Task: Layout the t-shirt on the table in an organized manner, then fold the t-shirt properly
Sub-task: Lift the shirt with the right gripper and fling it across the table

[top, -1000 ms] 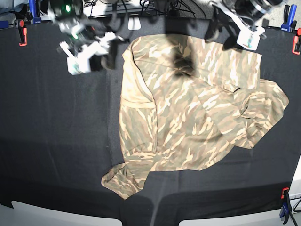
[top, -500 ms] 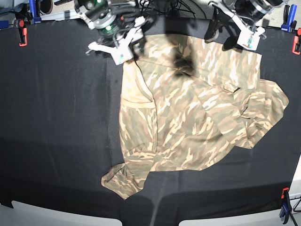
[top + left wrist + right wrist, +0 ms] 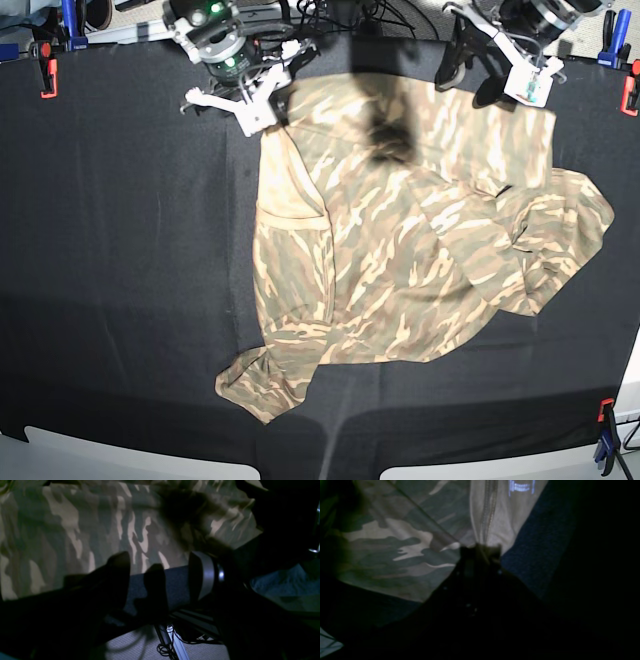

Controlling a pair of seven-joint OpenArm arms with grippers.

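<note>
Camouflage fabric is filling the middle of the base view: one t-shirt (image 3: 420, 230) is lying rumpled on the table (image 3: 120, 260), far edge near the back, one sleeve trailing toward the near-left.

Right gripper (image 3: 272, 103) is sitting at the shirt's far-left corner. Base view is only showing it over the hem; right wrist view is showing more: jaws pinched together on a bunched bit of t-shirt (image 3: 395, 542) edge, fabric puckering at the tips (image 3: 480, 550). That view is also catching the pale inner side of the cloth with a stitched seam, and base is showing that pale side too.

Left gripper (image 3: 500, 85) is hanging over the far-right corner. Left wrist view is showing its jaws spread wide, fingers (image 3: 202, 577) apart with bare table (image 3: 175, 585) cloth between them, t-shirt (image 3: 75, 535) just beyond, nothing gripped. Floor and cables are visible past the table edge there.

Count: one shirt, two grippers. Clamps in base view: red ones (image 3: 47, 75) at three spots, blue ones (image 3: 68, 22) at three.
</note>
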